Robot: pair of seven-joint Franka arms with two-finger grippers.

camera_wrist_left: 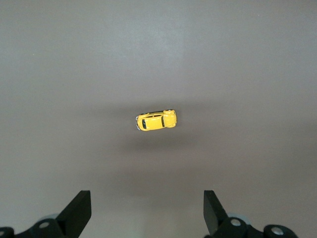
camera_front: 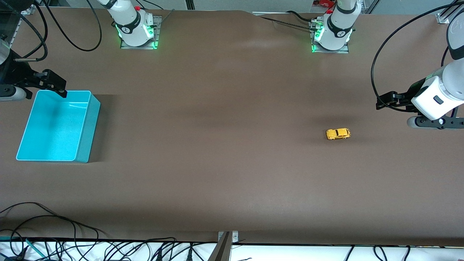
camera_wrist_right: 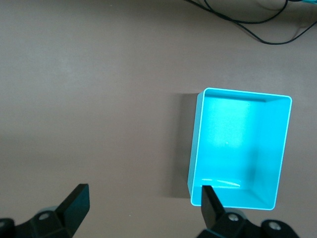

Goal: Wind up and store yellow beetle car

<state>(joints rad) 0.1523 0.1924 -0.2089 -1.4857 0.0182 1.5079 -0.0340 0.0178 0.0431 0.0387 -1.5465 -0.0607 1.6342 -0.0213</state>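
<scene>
Fingers (camera_wrist_left: 79, 210) spread on both grippers; one yellow beetle car (camera_front: 338, 133), one turquoise bin (camera_front: 88, 119).

Brown matte table surface (camera_front: 217, 145) spanning the whole field, evenly lit from above with soft, diffuse shadows. Black cables (camera_front: 54, 239) lie looped along the table edge nearest the front camera, over a white strip (camera_front: 326, 253); further cables (camera_front: 69, 32) trail near the arm bases.
</scene>
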